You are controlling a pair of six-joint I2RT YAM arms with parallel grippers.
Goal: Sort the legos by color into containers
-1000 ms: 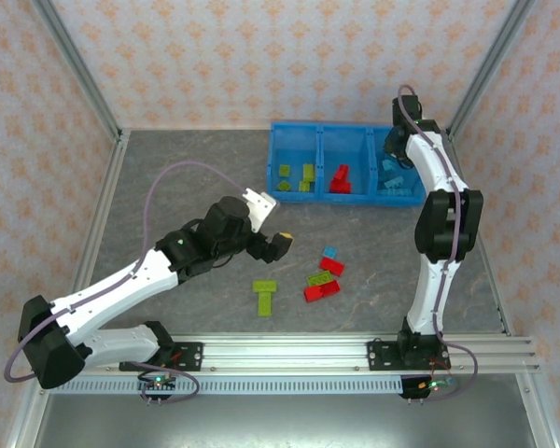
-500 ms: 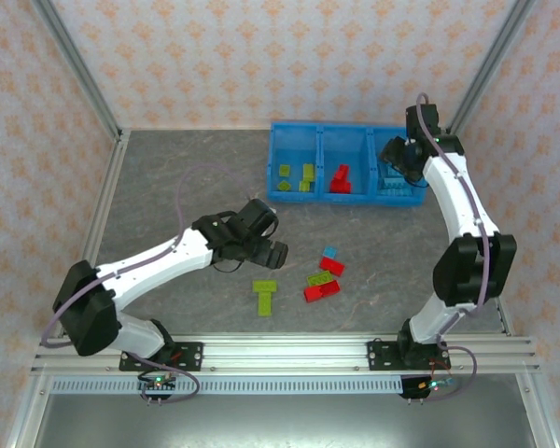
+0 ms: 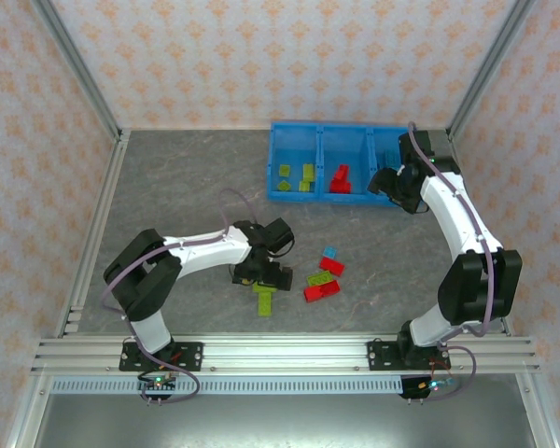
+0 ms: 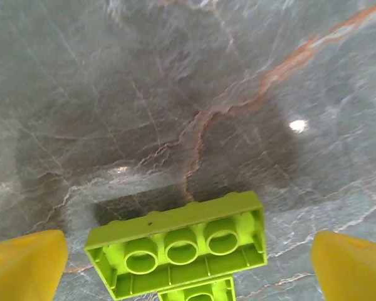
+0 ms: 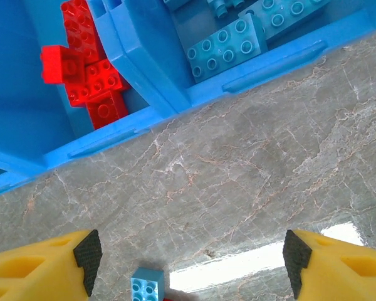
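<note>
The left end effector (image 4: 188,266) is held spread wide and empty over the yellow-green brick (image 4: 178,248), which is laid on the surface (image 4: 175,94) between its fingers, long axis finger to finger, while the right end effector (image 5: 191,263), likewise spread, is parked beside the bin (image 5: 144,69).

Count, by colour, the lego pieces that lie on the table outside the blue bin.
Red legos: 2
Light blue legos: 1
Yellow-green legos: 2, taking the T-shaped piece as one
Total: 5
</note>
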